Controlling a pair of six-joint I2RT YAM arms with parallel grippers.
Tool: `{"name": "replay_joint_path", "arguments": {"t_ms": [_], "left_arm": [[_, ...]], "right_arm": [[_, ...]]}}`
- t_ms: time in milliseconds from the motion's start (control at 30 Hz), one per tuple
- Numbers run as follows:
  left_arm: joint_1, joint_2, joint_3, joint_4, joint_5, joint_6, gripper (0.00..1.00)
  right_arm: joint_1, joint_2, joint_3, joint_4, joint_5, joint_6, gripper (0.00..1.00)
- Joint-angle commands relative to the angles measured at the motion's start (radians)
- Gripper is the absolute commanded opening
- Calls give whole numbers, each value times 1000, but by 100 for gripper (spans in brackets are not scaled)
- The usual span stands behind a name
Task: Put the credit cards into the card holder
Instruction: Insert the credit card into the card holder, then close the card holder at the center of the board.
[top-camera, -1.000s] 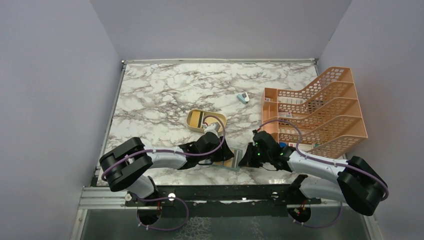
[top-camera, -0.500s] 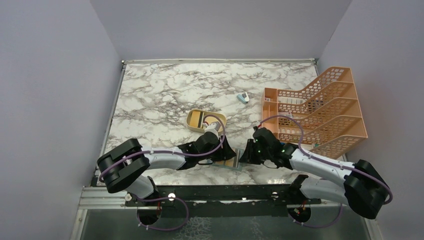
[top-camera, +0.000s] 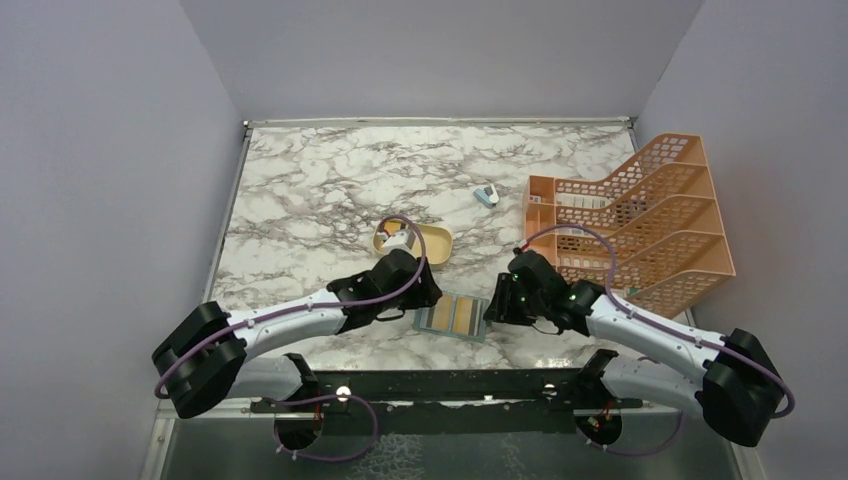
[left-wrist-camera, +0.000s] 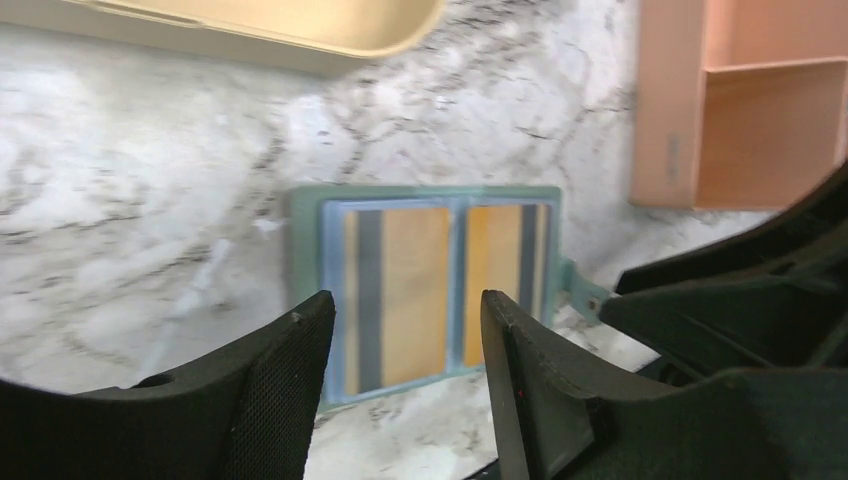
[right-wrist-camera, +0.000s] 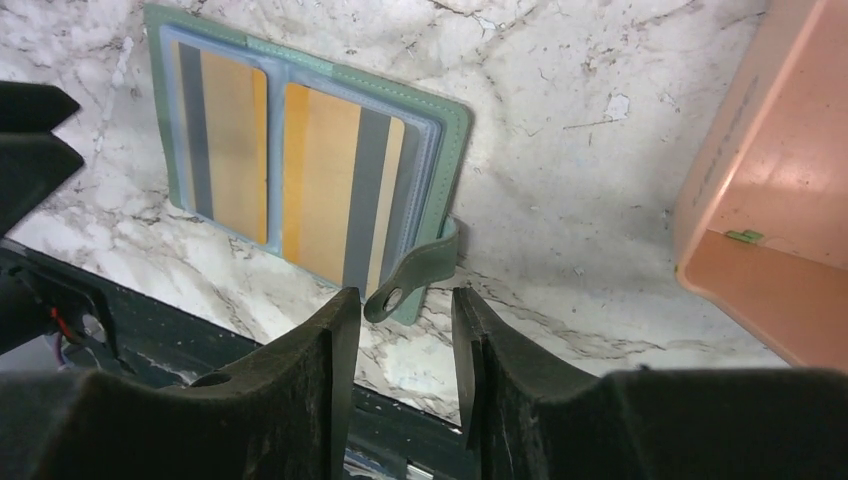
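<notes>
Near the 6 o'clock edge of the marble worktop (top-camera: 330, 190), see the card holder (right-wrist-camera: 452, 150) spread open and flat, pockets up. Holds two tan credit cards (right-wrist-camera: 320, 180) with grey stripes, one tucked in each pale blue side. Flanked at 9 o'clock by the left end effector (left-wrist-camera: 400, 310), fingers apart, gripping nothing. Flanked at 3 o'clock by the right end effector (right-wrist-camera: 402, 296), fingers apart around the tip of the green snap strap (right-wrist-camera: 420, 268), not clamped. Sits at 6 o'clock from the tan oval dish (top-camera: 438, 240), with the orange mesh file rack (top-camera: 650, 215) off at 2 o'clock.
</notes>
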Motion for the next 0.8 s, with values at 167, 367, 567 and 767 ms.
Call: {"name": "replay_joint_path", "arguments": {"t_ms": [167, 367, 567, 767], "left_arm": [[177, -24, -33, -67, 129, 88, 60], [180, 32, -40, -12, 198, 85, 59], [180, 63, -66, 50, 241, 60, 58], [179, 112, -73, 145, 381, -11, 57]], "right_arm": [[5, 79, 45, 10, -2, -42, 27], [5, 83, 57, -32, 47, -44, 14], [5, 95, 57, -34, 48, -55, 6], [5, 103, 35, 5, 24, -50, 3]]}}
